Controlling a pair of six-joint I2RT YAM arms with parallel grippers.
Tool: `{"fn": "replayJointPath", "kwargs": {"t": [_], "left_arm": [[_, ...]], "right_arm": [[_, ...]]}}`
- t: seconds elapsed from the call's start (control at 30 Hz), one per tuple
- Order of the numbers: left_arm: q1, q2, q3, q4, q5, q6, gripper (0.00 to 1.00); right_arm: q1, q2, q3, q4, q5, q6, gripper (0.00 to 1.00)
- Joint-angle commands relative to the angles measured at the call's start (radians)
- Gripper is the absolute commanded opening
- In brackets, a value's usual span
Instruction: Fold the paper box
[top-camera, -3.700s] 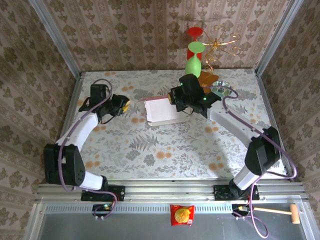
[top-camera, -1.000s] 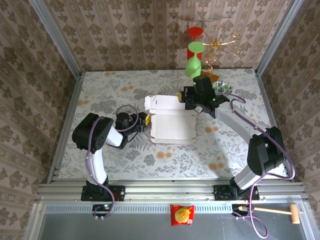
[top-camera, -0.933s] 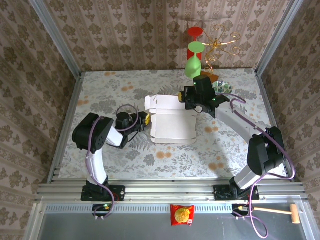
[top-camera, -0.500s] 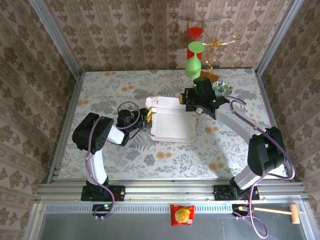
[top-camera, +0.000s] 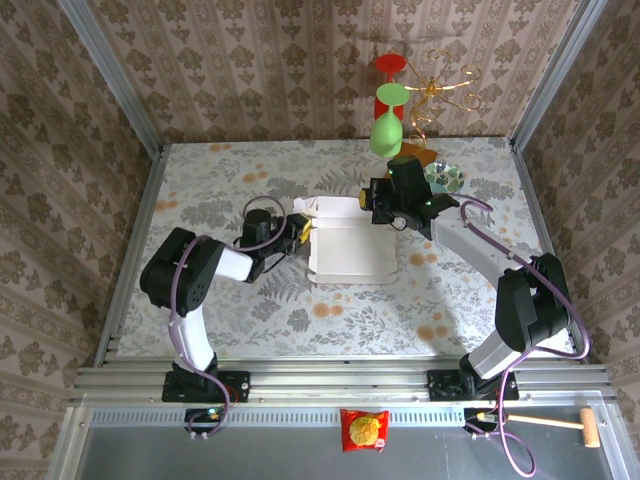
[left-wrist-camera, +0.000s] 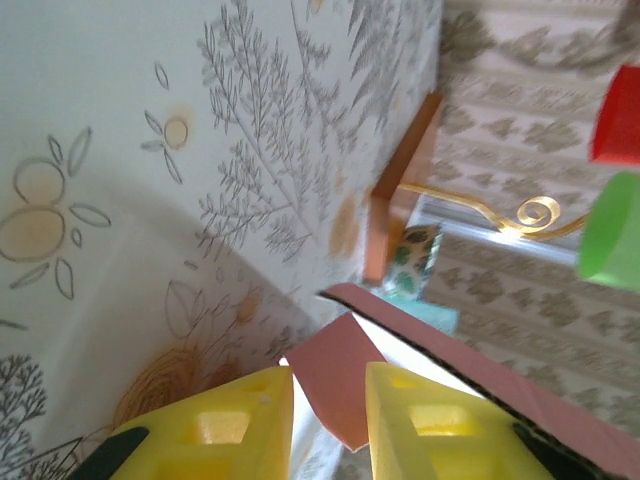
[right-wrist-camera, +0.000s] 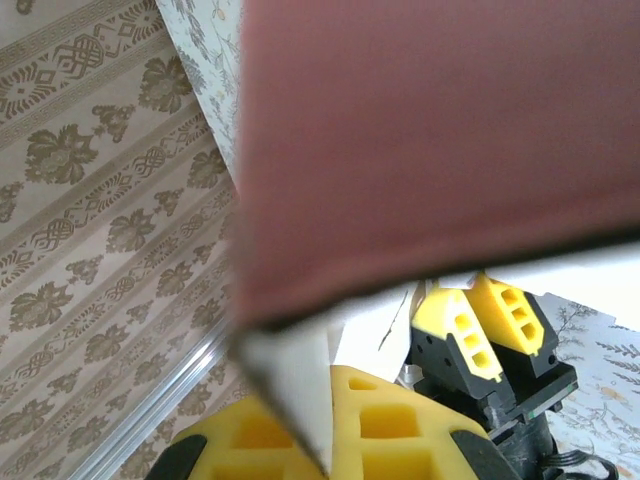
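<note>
**Mid-fold on the flowered table (top-camera: 250, 300).** Your left gripper (top-camera: 303, 230) has come in from the near left over the last second. It now sits at the far-left corner of the paper box (top-camera: 350, 252), which lies open near the table's middle, whitish inside up. The box has slid a little to the right. The far flap (top-camera: 335, 206), which jutted out past the left edge a second ago, now shows as a shorter strip. That suggests the corner is being tucked rather than merely steadied, so the fold looks under way but far from closed.

From the left wrist, the yellow fingers (left-wrist-camera: 235, 425) stand a narrow gap apart with a pink side tab (left-wrist-camera: 338, 385) lying across that gap. You cannot tell whether they pinch it. Your right gripper (top-camera: 371, 198) is at the far-right corner, clamped tight on a thin whitish edge of the box, which the right wrist view shows caught between its pads (right-wrist-camera: 390, 420).

The card is thin and matt, dusty pink outside and pale inside, with scored creases and a dark cut edge. It should bend readily and may crease in the wrong place if forced. Behind it stand a glossy green goblet (top-camera: 386, 132) and a curl of gold wire (top-camera: 445, 85).
</note>
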Motion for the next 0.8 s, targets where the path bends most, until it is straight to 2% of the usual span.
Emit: {"fn": "replayJointPath", "kwargs": {"t": [0.0, 0.27, 0.63, 0.7, 0.77], "left_arm": [[-0.032, -0.068, 0.075, -0.288, 0.039, 0.173, 0.26], [-0.075, -0.079, 0.194, -0.598, -0.004, 0.348, 0.29], [-0.096, -0.032, 0.242, -0.632, -0.015, 0.375, 0.24], [-0.101, -0.047, 0.246, -0.638, -0.022, 0.38, 0.27], [-0.104, -0.102, 0.24, -0.673, -0.044, 0.388, 0.34]], "right_arm": [[0.012, -0.027, -0.017, 0.02, -0.002, 0.028, 0.0], [0.024, -0.029, -0.025, 0.022, 0.0, 0.033, 0.0], [0.031, -0.034, -0.043, 0.025, 0.001, 0.036, 0.0], [0.03, -0.035, -0.047, 0.025, 0.003, 0.031, 0.0], [0.02, -0.034, -0.044, 0.013, 0.008, 0.004, 0.0]]}}
